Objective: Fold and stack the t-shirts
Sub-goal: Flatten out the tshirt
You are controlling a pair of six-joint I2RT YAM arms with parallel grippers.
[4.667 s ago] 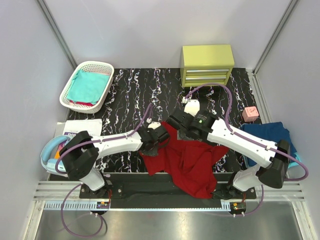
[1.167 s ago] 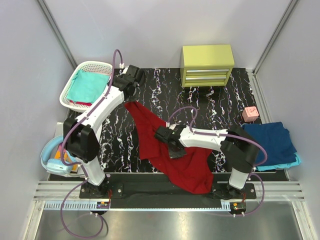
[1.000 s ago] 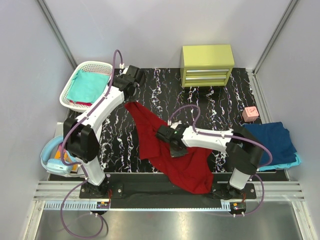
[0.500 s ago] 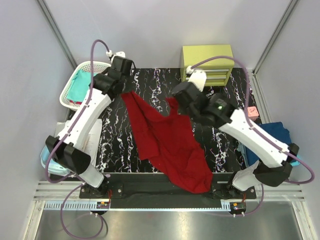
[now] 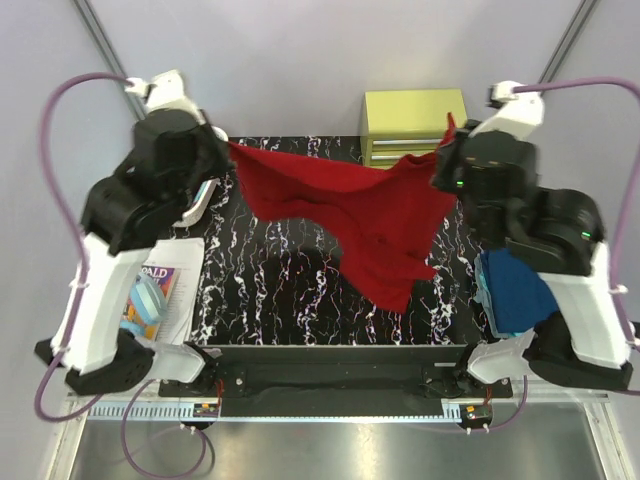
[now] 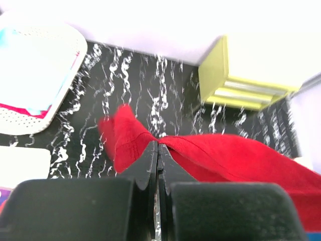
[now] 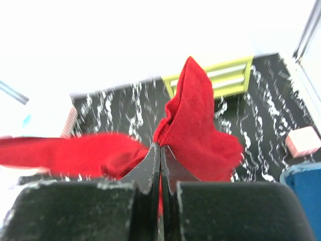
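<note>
At 4 o'clock on the table (image 5: 270, 290), a navy t-shirt (image 5: 515, 290) is seen, partly hidden by the right arm. Above the table's middle, the dark red t-shirt (image 5: 360, 215) is held stretched in the air between both grippers, with its lower part hanging loose. The left gripper (image 6: 158, 148) is clamped tight on one edge at 10 o'clock. The right gripper (image 7: 160, 149) is clamped likewise at 2 o'clock. A yellow drawer unit (image 5: 415, 120) is noted at 1 o'clock, at the far edge.

Bright even light, wrist views blown white up top, blurred, soft shadows
</note>
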